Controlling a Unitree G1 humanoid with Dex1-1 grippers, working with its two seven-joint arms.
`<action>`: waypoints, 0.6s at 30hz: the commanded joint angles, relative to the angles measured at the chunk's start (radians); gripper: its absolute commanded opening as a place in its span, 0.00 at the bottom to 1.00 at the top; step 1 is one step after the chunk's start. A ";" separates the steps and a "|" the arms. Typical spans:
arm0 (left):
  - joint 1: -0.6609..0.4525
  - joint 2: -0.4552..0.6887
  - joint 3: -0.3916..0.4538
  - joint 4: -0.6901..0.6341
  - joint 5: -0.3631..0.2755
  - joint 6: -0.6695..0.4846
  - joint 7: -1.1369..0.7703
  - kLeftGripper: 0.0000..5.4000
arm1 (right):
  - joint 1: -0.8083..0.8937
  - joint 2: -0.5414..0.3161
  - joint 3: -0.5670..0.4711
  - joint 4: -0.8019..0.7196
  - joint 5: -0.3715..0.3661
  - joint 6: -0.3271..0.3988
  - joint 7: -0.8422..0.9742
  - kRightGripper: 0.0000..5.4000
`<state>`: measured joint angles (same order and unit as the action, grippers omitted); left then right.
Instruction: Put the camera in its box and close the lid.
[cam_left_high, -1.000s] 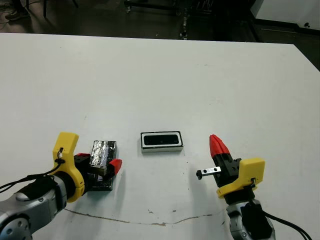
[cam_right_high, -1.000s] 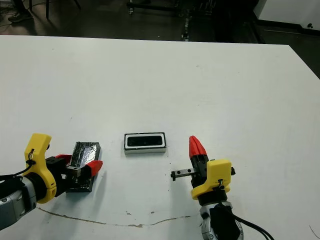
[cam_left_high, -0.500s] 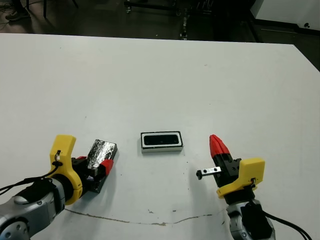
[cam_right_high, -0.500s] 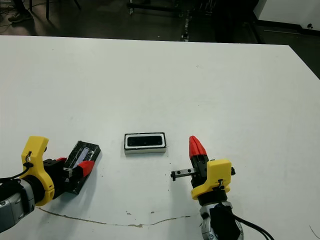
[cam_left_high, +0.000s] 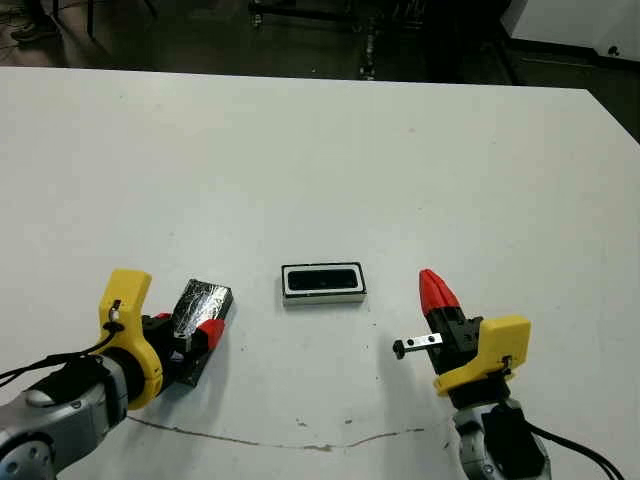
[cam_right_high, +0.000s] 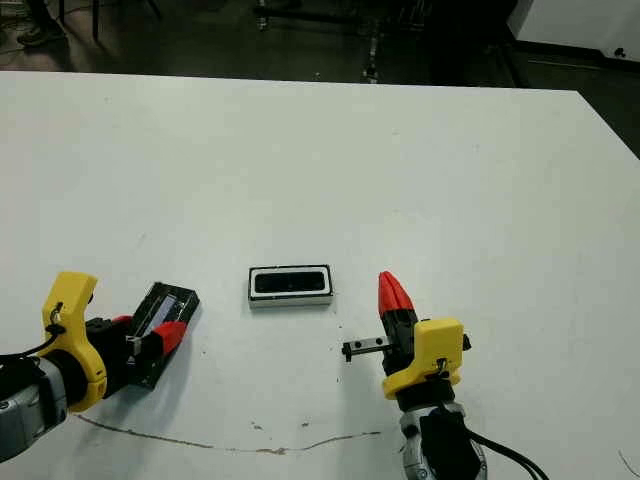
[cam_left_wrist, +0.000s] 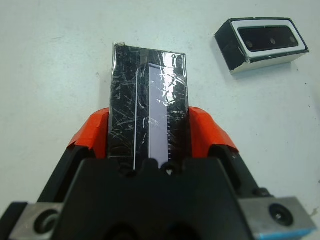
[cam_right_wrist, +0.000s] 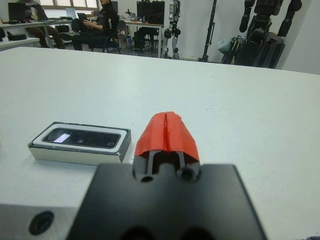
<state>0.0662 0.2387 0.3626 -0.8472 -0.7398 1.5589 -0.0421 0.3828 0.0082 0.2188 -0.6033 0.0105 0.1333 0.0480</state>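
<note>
The box (cam_left_high: 323, 282), a small white tray with a dark rim, sits mid-table with the slim black camera (cam_left_wrist: 270, 40) lying inside it. To its left, the lid (cam_left_high: 198, 305), a glossy black slab with silvery reflections, is held tilted just over the table, with my left gripper (cam_left_high: 190, 328) shut on it; its red fingers (cam_left_wrist: 92, 131) press both long sides. My right gripper (cam_left_high: 432, 288) is shut on nothing, its tip pointing away from me just right of the box and a little nearer than it. The box (cam_right_wrist: 80, 141) lies to one side of it in the right wrist view.
A thin dark line (cam_left_high: 300, 443) runs across the white table (cam_left_high: 330, 160) near its front edge. Beyond the far edge, people sit at desks (cam_right_wrist: 102, 22), and dark machine stands (cam_right_wrist: 260, 30) fill the background.
My left gripper's fingers have drawn in onto the lid, which has turned and tilted and shifted slightly left. The right arm, box and camera have not moved.
</note>
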 joint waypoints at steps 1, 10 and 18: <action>0.028 0.077 -0.044 0.033 0.024 -0.019 -0.056 0.58 | 0.005 -0.007 -0.008 0.009 0.006 0.002 -0.001 0.00; -0.050 0.350 -0.139 0.150 0.105 -0.429 -0.346 0.58 | 0.009 -0.010 -0.019 0.004 0.026 0.017 0.002 0.00; -0.246 0.512 -0.252 0.325 0.215 -0.699 -0.575 0.58 | 0.011 -0.020 -0.033 0.004 0.049 0.023 0.014 0.00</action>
<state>-0.1439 0.7194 0.1399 -0.5512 -0.5435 0.8880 -0.5853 0.3867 -0.0051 0.1955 -0.6007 0.0510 0.1348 0.0628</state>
